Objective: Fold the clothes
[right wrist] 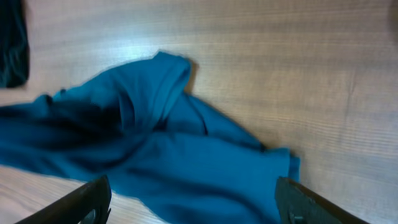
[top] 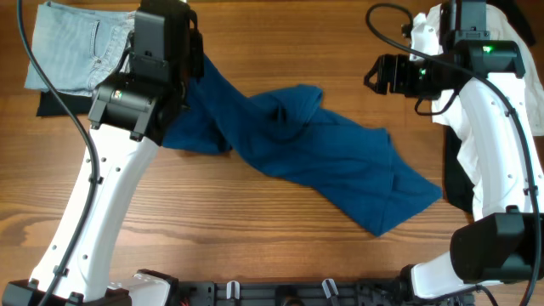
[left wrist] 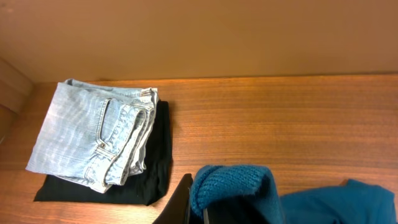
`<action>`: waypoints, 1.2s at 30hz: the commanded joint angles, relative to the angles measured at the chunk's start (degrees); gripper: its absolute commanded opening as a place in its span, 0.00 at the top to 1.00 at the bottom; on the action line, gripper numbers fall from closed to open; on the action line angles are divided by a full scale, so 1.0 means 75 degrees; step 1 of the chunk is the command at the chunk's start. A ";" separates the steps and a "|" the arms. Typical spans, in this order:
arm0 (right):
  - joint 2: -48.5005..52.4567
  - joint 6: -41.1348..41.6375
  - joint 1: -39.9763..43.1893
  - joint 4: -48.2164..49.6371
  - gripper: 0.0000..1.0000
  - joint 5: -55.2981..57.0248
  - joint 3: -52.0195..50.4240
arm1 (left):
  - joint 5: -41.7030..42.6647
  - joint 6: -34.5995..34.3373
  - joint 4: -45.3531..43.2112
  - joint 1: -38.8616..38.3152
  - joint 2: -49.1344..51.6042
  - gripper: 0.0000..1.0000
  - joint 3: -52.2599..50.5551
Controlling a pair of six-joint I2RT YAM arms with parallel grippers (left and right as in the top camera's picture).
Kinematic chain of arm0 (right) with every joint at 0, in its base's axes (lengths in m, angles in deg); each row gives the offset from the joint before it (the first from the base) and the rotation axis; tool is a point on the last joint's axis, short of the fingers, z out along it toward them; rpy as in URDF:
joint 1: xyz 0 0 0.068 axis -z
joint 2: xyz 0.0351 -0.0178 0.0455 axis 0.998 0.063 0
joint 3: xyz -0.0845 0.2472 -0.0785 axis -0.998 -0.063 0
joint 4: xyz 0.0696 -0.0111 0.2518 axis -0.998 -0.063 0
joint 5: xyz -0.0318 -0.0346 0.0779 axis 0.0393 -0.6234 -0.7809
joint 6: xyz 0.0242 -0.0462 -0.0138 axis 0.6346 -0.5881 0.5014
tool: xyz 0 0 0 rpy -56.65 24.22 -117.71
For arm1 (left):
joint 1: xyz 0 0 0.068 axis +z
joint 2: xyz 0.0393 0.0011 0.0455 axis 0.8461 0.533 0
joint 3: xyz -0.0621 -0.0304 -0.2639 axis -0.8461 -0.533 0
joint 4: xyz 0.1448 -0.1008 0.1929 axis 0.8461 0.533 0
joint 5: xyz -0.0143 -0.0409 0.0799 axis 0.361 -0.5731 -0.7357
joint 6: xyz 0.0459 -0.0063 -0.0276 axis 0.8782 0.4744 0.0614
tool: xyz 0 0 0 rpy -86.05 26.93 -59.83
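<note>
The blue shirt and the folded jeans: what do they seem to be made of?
Blue shirt: soft, thin knit, perhaps cotton jersey, matte; it slumps in loose folds, with a ribbed edge. Jeans: pale denim, seemingly; faded weave, stitched seams, belt loops.

shirt (top: 314, 161) sprawled across table (top: 255, 238) middle, jeans (top: 72, 51) atop folded cloth (top: 51, 109) far left, another garment (top: 525, 34) far right

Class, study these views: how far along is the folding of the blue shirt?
Done: nothing folded; the blue shirt lies crumpled across the table. In hand: the left gripper pinches one ribbed edge; the right gripper hangs open near the shirt. Left: spreading it flat and every fold.
</note>
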 commanded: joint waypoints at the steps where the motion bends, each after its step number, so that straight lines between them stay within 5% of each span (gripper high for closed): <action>1: 0.0073 -0.0309 -0.0082 -0.0568 0.18 0.0105 -0.0207 | -0.0140 -0.0192 -0.0201 0.0184 -0.0015 0.96 0.0012; 6: 0.0073 0.0050 -0.0082 -0.0388 0.20 0.0612 -0.1588 | -0.0154 -0.0498 -0.0423 0.0854 -0.0017 0.96 0.0012; 17: 0.0073 0.1466 -0.0079 0.4185 0.21 0.1947 -0.4765 | -0.0073 -0.0498 -0.0029 0.0953 -0.0015 0.96 0.0012; 23: 0.0073 0.1711 -0.0076 0.5356 0.28 0.2159 -0.5654 | -0.0073 -0.0498 0.0105 0.0953 -0.0015 0.96 0.0012; 36: 0.0073 0.1926 -0.0076 0.6356 0.71 0.2040 -0.5861 | -0.0073 -0.0498 0.0221 0.0953 -0.0015 0.96 0.0012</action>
